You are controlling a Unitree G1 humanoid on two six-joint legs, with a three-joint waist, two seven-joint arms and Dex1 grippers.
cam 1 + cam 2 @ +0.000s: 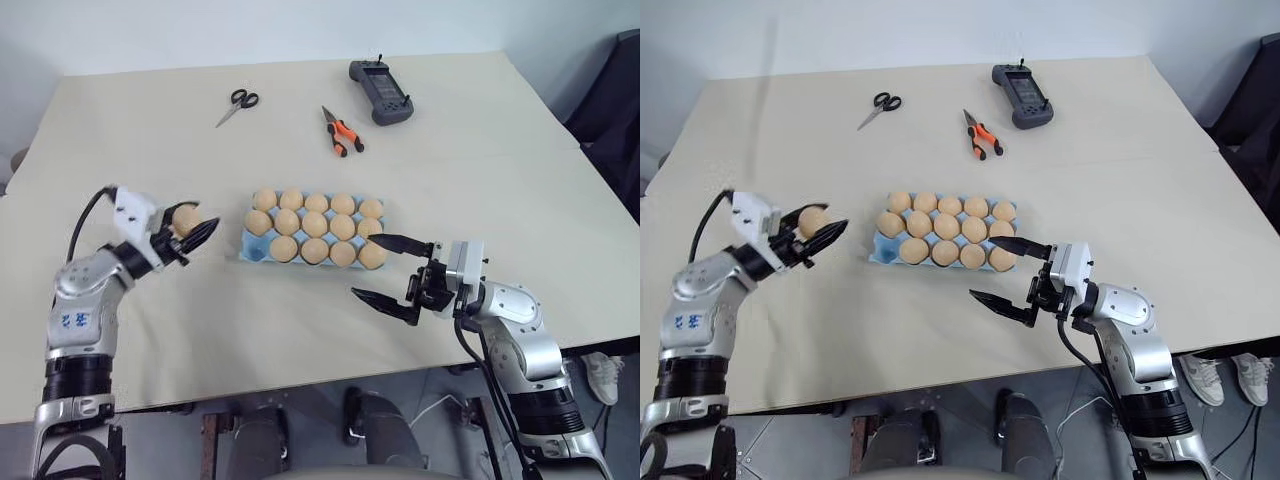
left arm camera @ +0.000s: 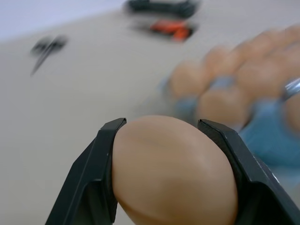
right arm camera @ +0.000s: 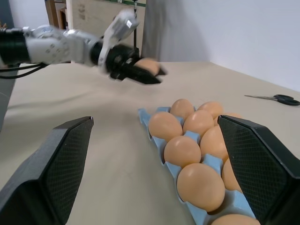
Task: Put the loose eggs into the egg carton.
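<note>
My left gripper (image 1: 200, 231) is shut on a tan loose egg (image 1: 185, 217) and holds it above the table, a short way left of the egg carton (image 1: 254, 252). The left wrist view shows that egg (image 2: 173, 173) clamped between the two black fingers (image 2: 93, 178). The light blue carton holds several eggs (image 1: 315, 225); its near-left corner cup is bare. My right gripper (image 1: 362, 265) stands open at the carton's near-right corner, one finger over the corner egg and the other nearer me. In the right wrist view, the carton (image 3: 145, 115) lies between the fingers (image 3: 51, 173), with the left gripper (image 3: 140, 72) beyond it.
At the far side of the beige table lie black scissors (image 1: 237, 103), orange-handled pliers (image 1: 341, 131) and a dark handheld controller (image 1: 380, 90). The table's near edge runs just below both arms. A dark chair (image 1: 612, 100) stands past the right edge.
</note>
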